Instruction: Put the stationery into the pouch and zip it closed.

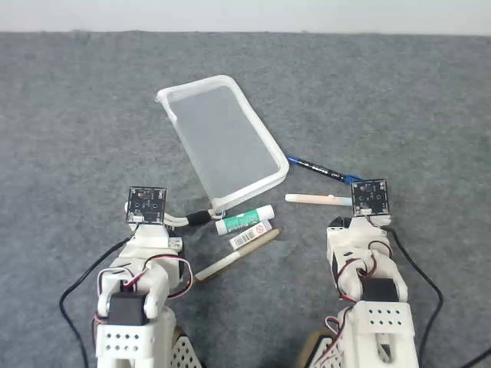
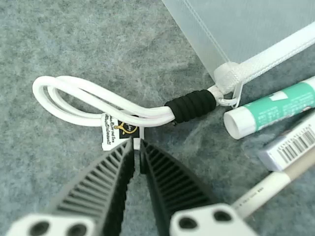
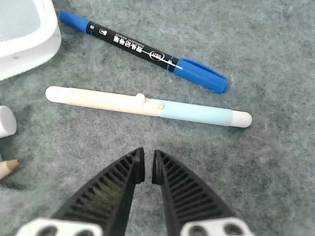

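Note:
The translucent white pouch (image 1: 222, 138) lies flat at the table's middle. Its zip pull, a white cord loop (image 2: 74, 96) with a black wrap (image 2: 192, 105), trails from the near corner (image 2: 229, 78). My left gripper (image 2: 137, 146) is shut, tips right at the cord's small tag (image 2: 114, 132). A green-and-white glue stick (image 1: 244, 219), a barcoded eraser (image 1: 252, 234) and a beige pencil (image 1: 238, 257) lie in front of the pouch. My right gripper (image 3: 148, 162) is slightly open and empty, just short of a cream-and-light-blue pen (image 3: 147, 105). A blue marker (image 3: 142, 49) lies beyond that pen.
Grey felt (image 1: 77, 115) covers the whole table. Both arm bases stand at the near edge, one (image 1: 134, 322) on the left and one (image 1: 376, 322) on the right. The pencil tip (image 3: 7, 168) and the glue stick's cap (image 3: 6, 121) lie near the right gripper.

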